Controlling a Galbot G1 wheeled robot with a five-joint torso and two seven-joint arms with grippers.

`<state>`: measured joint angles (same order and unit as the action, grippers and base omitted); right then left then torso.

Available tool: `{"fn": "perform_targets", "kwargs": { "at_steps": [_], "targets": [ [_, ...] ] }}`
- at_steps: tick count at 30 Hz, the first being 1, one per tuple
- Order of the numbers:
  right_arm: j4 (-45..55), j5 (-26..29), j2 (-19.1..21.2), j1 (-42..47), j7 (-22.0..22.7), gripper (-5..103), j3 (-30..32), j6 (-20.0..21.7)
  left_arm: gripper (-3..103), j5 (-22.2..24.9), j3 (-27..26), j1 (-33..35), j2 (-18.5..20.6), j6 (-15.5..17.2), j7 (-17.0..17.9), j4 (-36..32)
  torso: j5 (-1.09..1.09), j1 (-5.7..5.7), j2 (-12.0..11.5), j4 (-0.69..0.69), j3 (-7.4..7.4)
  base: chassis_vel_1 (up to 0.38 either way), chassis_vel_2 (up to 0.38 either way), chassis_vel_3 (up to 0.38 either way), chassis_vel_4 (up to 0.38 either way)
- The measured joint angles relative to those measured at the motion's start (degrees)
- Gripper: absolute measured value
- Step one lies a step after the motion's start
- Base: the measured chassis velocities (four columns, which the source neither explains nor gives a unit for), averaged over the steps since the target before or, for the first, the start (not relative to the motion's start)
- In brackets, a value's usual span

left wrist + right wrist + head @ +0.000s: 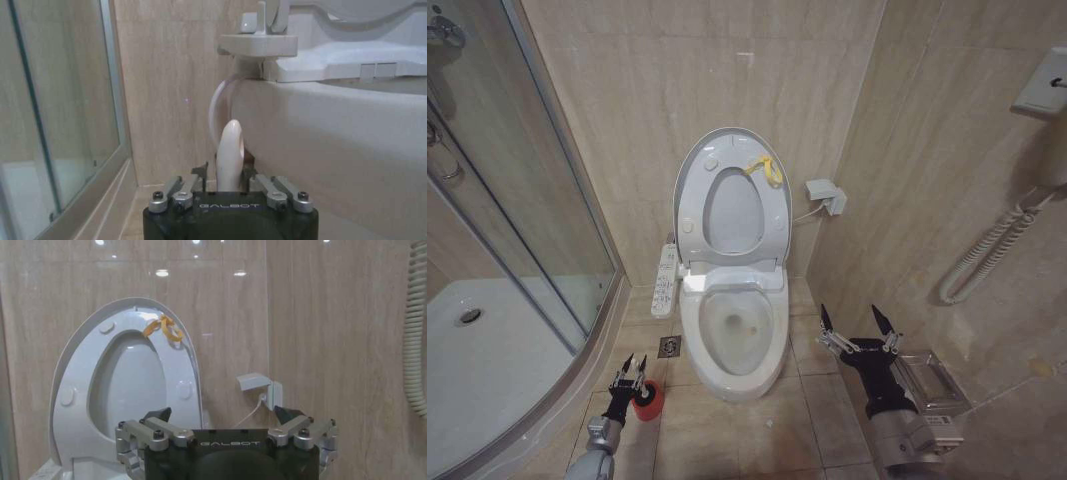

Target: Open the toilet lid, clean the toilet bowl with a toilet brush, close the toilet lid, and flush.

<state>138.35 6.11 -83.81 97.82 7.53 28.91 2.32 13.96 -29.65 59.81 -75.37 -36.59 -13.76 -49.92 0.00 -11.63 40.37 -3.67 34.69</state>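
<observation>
Shower tray, far left: glass door close beside the left arm; a wide swing could strike it.
Left gripper: low over the red holder, jaws narrow about the brush handle; whether they pinch it, cannot tell. A skewed lift may tip the holder.
Bowl, centre: stained, rim bare.
Lid: upright against the wall with the seat, could drop if knocked.
Right gripper: wide, empty, right of the bowl.

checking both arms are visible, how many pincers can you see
2. The left pincer is low by the floor left of the toilet bowl, over the red holder, closing around the toilet brush handle. The right pincer hangs open right of the bowl.
</observation>
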Motion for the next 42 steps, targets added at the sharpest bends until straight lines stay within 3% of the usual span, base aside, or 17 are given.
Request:
{"fn": "perform_targets", "kwargs": {
  "at_steps": [2,3,18,27,33,42],
  "targets": [
    [0.0,0.0,0.0,0.0,0.0,100,0.0,0.0,50,0.0,-0.2,0.2,0.0,0.0,-0.1,0.0,0.0,0.0,0.0,0.0,0.0,0.0,0.0,0.0,0.0],
    [0.0,0.0,0.0,0.0,0.0,100,0.0,0.0,23,0.0,-0.3,0.4,0.0,0.0,-0.1,-0.1,0.0,0.0,0.0,0.0,0.0,0.0,0.0,0.0,0.0],
    [0.0,0.0,0.0,0.0,0.0,100,0.0,0.0,21,0.5,-2.1,2.4,0.6,-0.4,-0.1,-1.9,-0.01,0.0,0.0,0.0,0.0,0.0,0.0,0.0,0.0],
    [0.0,0.0,0.0,0.0,0.0,100,0.0,0.0,21,1.6,-3.0,7.4,2.0,-1.1,0.2,-10.4,-0.01,0.0,0.0,0.0,0.0,0.0,0.0,0.0,0.0],
    [0.0,0.0,0.0,0.0,0.0,100,0.0,0.0,21,3.2,-4.0,10.5,2.4,-2.0,0.8,-14.1,0.0,0.0,0.0,0.0,0.0,0.0,0.0,0.0,0.0],
    [0.0,0.0,0.0,0.0,0.0,100,0.0,0.0,21,7.3,-4.3,11.7,2.6,-2.3,0.4,-14.1,-0.01,0.0,0.0,0.0,0.0,0.0,0.0,0.0,0.0]
  ]
}}
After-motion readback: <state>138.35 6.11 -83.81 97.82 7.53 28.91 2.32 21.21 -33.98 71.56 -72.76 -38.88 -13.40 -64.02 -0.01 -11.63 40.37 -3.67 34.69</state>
